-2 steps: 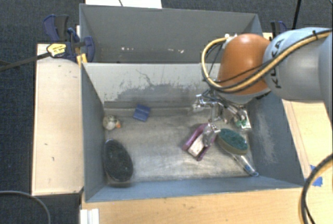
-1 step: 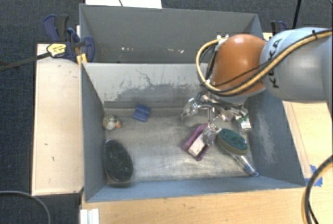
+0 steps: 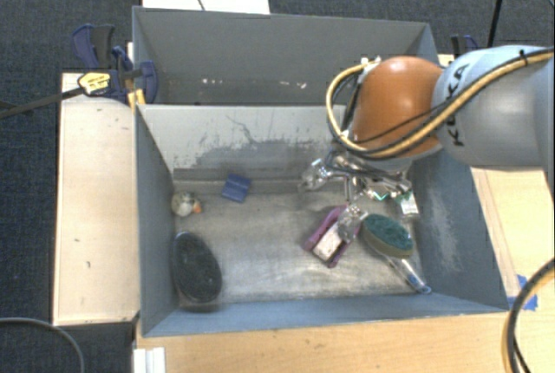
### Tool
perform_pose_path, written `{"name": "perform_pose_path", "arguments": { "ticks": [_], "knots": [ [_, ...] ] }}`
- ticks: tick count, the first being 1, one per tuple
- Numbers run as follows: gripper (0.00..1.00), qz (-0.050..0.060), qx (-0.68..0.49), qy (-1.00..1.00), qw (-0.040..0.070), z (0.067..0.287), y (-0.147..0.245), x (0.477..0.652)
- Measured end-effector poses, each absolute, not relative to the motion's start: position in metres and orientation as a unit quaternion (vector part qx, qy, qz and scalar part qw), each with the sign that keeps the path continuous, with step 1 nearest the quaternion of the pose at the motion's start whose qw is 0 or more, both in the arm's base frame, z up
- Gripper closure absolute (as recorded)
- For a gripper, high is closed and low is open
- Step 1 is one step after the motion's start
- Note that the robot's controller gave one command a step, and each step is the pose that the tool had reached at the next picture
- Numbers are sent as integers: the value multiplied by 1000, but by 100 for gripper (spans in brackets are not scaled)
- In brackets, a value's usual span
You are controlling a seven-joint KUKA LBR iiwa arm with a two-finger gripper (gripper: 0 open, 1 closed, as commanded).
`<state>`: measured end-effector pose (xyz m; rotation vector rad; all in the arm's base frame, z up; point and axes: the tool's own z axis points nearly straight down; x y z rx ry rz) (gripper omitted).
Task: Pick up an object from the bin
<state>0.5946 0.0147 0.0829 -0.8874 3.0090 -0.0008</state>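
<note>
A scuffed matt finish is seen on the grey metal bin (image 3: pixel 260 250); a smooth gloss is shown by the arm's rounded orange cover (image 3: pixel 395 102).

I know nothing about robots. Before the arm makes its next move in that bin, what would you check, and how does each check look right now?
1. Gripper lined up with one thing: ok. The gripper is over the upper end of the purple-and-white packet, right of the middle of the bin.
2. Space around the packet: not ok. The green-headed brush lies close on its right.
3. Packet away from the walls: ok. It lies on the open floor.
4. Something already gripped: cannot tell.
5. Other things out of the way: ok. The blue block and the dark oval brush lie far to the left.
</note>
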Motion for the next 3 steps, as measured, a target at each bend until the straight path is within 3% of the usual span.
{"name": "perform_pose_path", "arguments": {
  "ticks": [1, 2, 3],
  "knots": [
    [0, -1, -487, 874, 6, 74, -18, 556],
    [100, -1, -485, 874, 8, 75, -16, 558],
    [100, -2, -497, 868, 4, 228, -27, 540]
  ]
}}
